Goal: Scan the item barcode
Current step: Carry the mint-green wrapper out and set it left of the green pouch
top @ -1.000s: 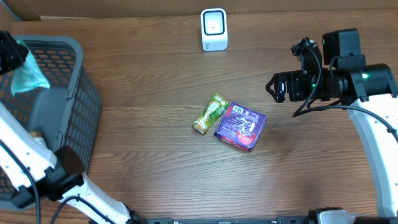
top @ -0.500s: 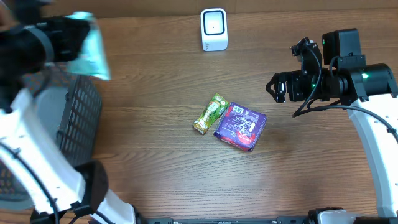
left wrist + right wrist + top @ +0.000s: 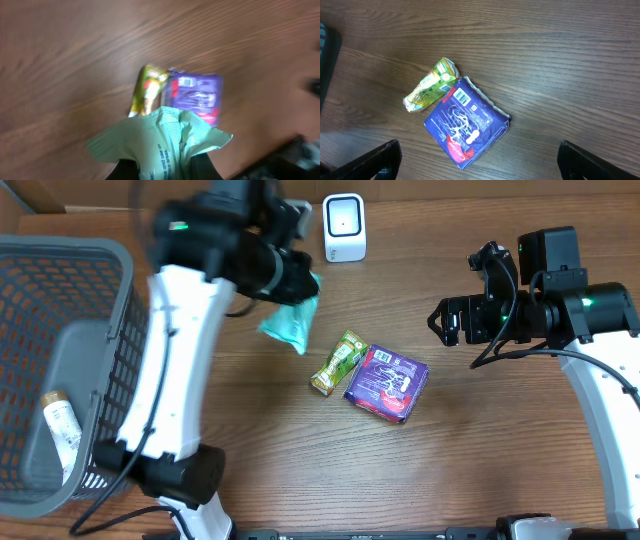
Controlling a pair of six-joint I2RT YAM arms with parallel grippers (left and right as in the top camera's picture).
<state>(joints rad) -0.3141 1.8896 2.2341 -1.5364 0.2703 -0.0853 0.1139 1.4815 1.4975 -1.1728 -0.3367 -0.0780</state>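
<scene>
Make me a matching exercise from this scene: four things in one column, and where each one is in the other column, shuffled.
Things:
1. mint pouch
2. purple packet
3. white scanner
4. bottle

Places:
A. lying in the grey basket
B. gripped by the left fingers, above the table
C. standing at the table's far edge
D. flat on the table, next to the yellow-green wrapper

Pairs: 1-B, 2-D, 3-C, 4-A.

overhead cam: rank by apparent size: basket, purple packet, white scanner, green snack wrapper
1. basket, by far the largest
2. purple packet
3. white scanner
4. green snack wrapper
</scene>
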